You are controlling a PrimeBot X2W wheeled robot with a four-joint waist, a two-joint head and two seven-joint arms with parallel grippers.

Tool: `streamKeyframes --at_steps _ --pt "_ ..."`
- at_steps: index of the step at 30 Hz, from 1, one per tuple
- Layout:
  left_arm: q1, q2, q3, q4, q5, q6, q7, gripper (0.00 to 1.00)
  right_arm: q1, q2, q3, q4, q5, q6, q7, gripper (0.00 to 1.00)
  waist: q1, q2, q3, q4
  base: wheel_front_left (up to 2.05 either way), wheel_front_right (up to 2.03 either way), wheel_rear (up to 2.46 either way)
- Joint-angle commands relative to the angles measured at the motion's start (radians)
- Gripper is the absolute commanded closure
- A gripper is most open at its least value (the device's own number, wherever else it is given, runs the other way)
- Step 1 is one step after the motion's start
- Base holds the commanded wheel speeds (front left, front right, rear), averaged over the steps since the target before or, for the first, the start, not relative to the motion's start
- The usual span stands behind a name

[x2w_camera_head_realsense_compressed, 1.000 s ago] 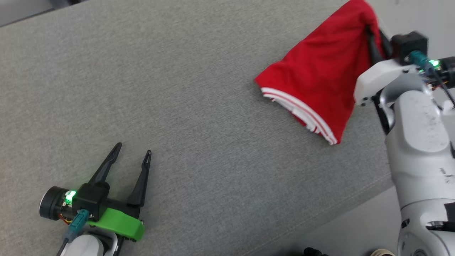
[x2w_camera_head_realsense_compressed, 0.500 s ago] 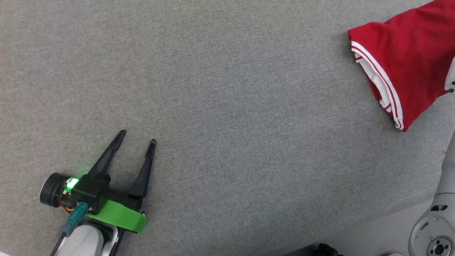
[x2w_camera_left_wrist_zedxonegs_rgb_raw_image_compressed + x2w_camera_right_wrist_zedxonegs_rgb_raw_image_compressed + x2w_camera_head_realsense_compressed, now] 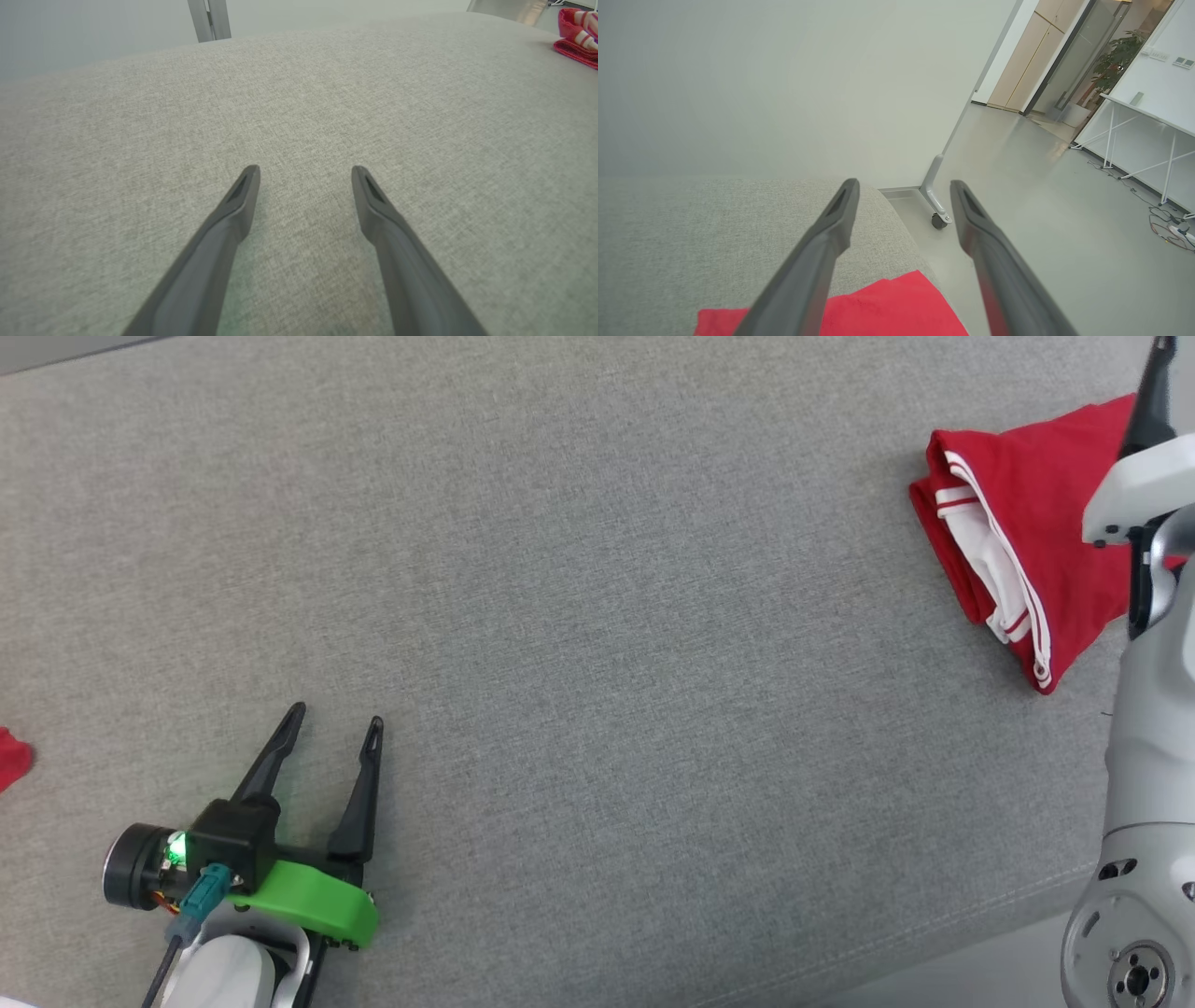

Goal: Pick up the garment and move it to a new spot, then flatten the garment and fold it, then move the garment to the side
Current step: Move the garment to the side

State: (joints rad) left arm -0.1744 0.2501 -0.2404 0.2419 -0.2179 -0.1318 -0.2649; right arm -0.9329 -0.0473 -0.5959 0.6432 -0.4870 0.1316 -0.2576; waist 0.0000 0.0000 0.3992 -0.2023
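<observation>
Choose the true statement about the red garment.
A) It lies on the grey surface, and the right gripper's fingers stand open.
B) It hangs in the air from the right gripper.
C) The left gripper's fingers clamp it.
A: the red garment rests on the grey surface, and the fingers of the right gripper are spread with nothing between.
</observation>
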Motion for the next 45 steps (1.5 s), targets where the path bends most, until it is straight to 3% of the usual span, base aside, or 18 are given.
streamKeyframes --at_steps 1,8,20,27,33,45 --pt "0.005 -0.009 0.019 0.011 0.011 0.003 0.002 0.00 0.011 -0.006 0.042 0.004 0.028 -0.002 -0.006 0.00 0.0000 0.0000 -0.052 0.035 0.00 0.00 0.00" --pt "-0.002 -0.056 0.145 0.070 0.018 0.003 0.002 0.00 0.131 -0.005 0.314 -0.083 0.288 -0.002 -0.008 0.00 0.0000 0.0000 -0.124 0.099 0.00 0.00 0.00" --pt "0.016 -0.100 0.300 0.113 0.037 0.003 0.002 0.00 0.393 -0.004 0.559 -0.154 0.536 -0.002 -0.008 0.00 0.0000 0.0000 -0.208 0.174 0.00 0.00 0.00" --pt "0.082 -0.127 0.322 0.116 0.050 0.003 0.002 0.00 0.538 -0.006 0.614 -0.196 0.600 -0.002 -0.008 0.00 0.0000 0.0000 -0.274 0.190 0.00 0.00 0.00" --pt "0.169 -0.167 0.326 0.117 0.082 0.003 0.002 0.00 0.663 -0.005 0.601 -0.195 0.632 -0.002 -0.008 0.00 0.0000 0.0000 -0.356 0.206 0.00 0.00 0.00" --pt "0.255 -0.197 0.297 0.089 0.092 0.003 0.002 0.00 0.787 -0.006 0.611 -0.180 0.637 -0.002 -0.008 0.00 0.0000 0.0000 -0.419 0.239 0.00 0.00 0.00"
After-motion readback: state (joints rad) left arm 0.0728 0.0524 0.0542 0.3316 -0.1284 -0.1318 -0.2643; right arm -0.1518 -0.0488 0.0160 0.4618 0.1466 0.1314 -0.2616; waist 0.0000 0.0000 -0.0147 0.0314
